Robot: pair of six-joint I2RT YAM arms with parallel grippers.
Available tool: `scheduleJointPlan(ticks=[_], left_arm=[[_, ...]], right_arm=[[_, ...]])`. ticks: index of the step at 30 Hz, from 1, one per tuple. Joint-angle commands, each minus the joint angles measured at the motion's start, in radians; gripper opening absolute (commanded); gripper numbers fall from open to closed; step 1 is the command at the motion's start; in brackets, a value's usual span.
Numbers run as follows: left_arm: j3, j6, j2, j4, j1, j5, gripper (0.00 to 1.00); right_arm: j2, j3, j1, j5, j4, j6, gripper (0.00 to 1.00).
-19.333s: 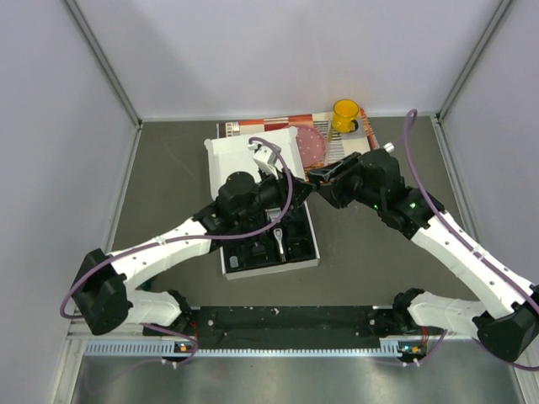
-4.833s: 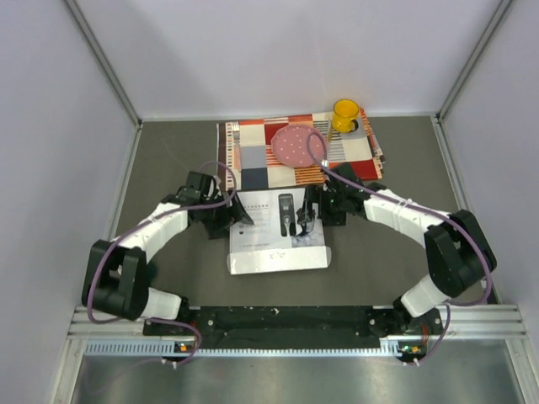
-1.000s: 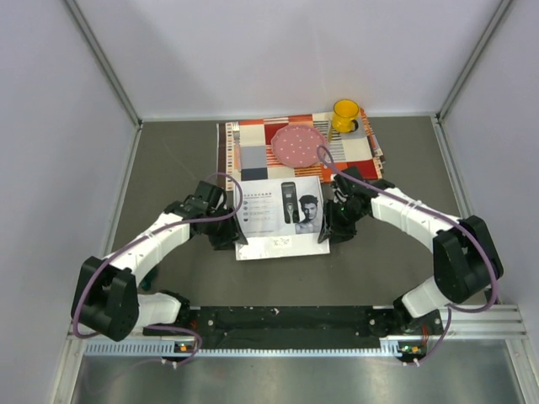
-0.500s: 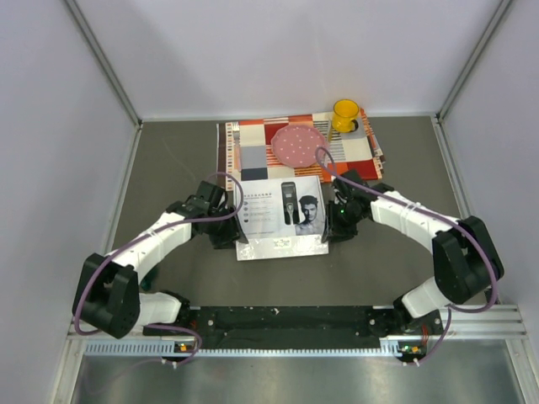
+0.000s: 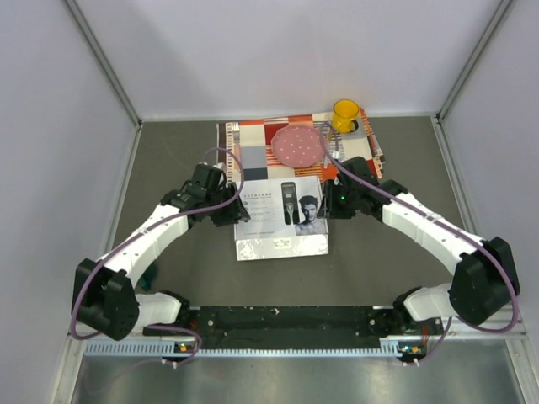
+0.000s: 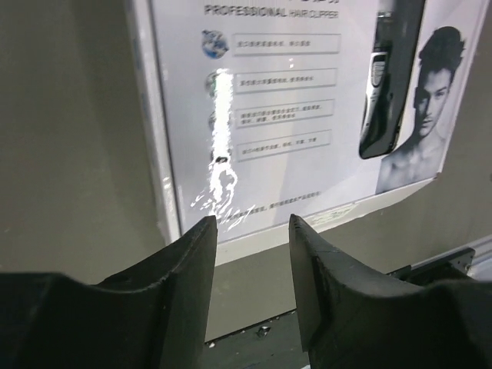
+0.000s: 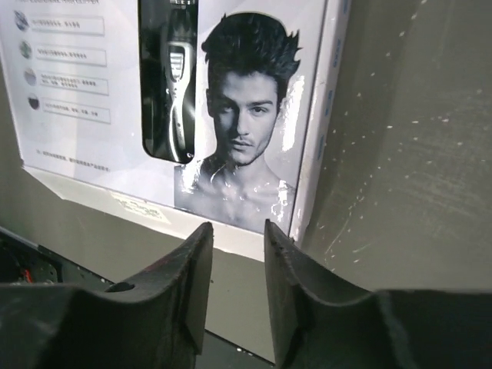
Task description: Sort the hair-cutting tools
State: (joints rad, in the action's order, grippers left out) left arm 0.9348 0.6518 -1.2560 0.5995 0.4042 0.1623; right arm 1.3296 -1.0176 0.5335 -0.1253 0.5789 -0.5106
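The white cardboard box with a printed clipper and a man's face (image 5: 280, 220) lies shut in the middle of the desk (image 5: 168, 168). The hair-cutting tools cannot be seen, so they are likely inside. The left fingers (image 6: 188, 265) at its 9 o'clock edge and the right fingers (image 7: 192, 265) at 3 o'clock are a little apart, holding nothing. Packing looks done. Next, lift both arms away without bumping the box.

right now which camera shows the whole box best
The top external view: the closed white box sits fully in frame, its printed lid and near side both showing. The left wrist view cuts off the top of the box, and so does the right wrist view.
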Motion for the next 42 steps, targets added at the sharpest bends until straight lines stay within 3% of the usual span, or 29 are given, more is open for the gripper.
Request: scheduleJointPlan(ticks=[1, 7, 16, 20, 23, 27, 32, 38, 42], left_arm=[[-0.004, 0.000, -0.077, -0.141, 0.013, 0.095, 0.46], [-0.028, -0.006, -0.167, -0.190, 0.018, 0.092, 0.43], [-0.016, -0.049, -0.195, -0.140, 0.022, 0.069, 0.43], [0.103, -0.090, -0.204, -0.133, 0.018, -0.054, 0.47], [0.212, -0.096, -0.269, -0.182, -0.002, -0.102, 0.56], [0.396, -0.121, -0.460, -0.254, -0.033, -0.125, 0.62], [0.582, -0.138, -0.664, -0.259, -0.042, -0.184, 0.63], [0.656, -0.130, -0.809, -0.241, -0.064, -0.003, 0.59], [0.549, -0.135, -0.768, -0.251, -0.056, 0.097, 0.46]], right_arm=[[0.088, -0.021, 0.046, 0.015, -0.070, -0.006, 0.30], [0.183, -0.030, 0.051, 0.046, -0.085, -0.046, 0.21], [0.181, -0.053, 0.052, 0.062, -0.050, -0.069, 0.18], [0.073, -0.081, 0.051, 0.122, -0.033, -0.083, 0.19], [0.019, -0.079, 0.051, 0.096, -0.031, -0.042, 0.20], [-0.024, -0.012, 0.053, 0.023, -0.045, 0.026, 0.21], [-0.079, 0.085, 0.065, -0.053, -0.045, 0.079, 0.24], [-0.127, 0.152, 0.077, -0.053, -0.034, 0.069, 0.28], [-0.116, 0.185, 0.076, 0.010, -0.025, 0.020, 0.27]])
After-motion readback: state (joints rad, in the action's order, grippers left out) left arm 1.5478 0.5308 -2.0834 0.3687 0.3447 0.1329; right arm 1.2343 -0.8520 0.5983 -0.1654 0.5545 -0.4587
